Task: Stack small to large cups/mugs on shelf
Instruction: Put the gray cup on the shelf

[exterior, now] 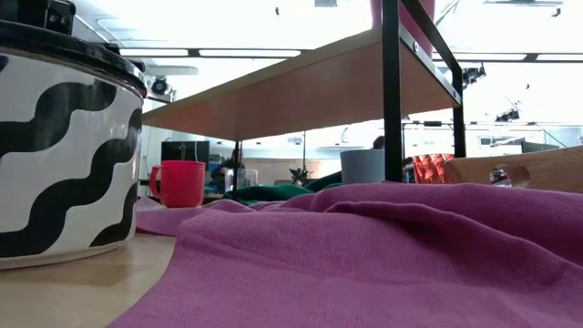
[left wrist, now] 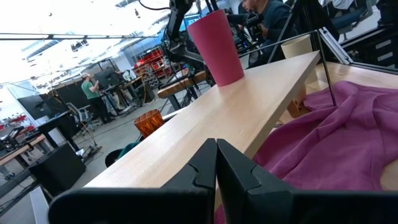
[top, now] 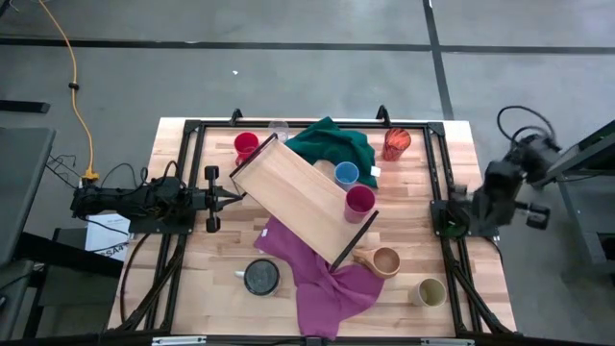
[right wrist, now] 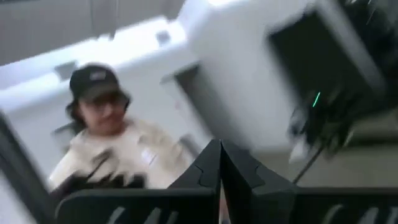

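A light wood table (top: 192,298) on a grey floor is strewn with a purple cloth (top: 322,279) and a green cloth (top: 332,144). The shelf (top: 298,197) lies diagonally at centre, a magenta cup (top: 359,200) on it. A workshop with people is seen beyond. No writing can be read. The left gripper (top: 235,198), shut and empty, is at the shelf's end; the right gripper (right wrist: 219,163), pulled back at the table's right edge, is shut, empty.

Magenta cup (top: 359,201), red mug (exterior: 179,183), black-and-white wavy mug (exterior: 64,146), purple cloth (top: 322,279), perhaps orange patterned cup (top: 396,143).
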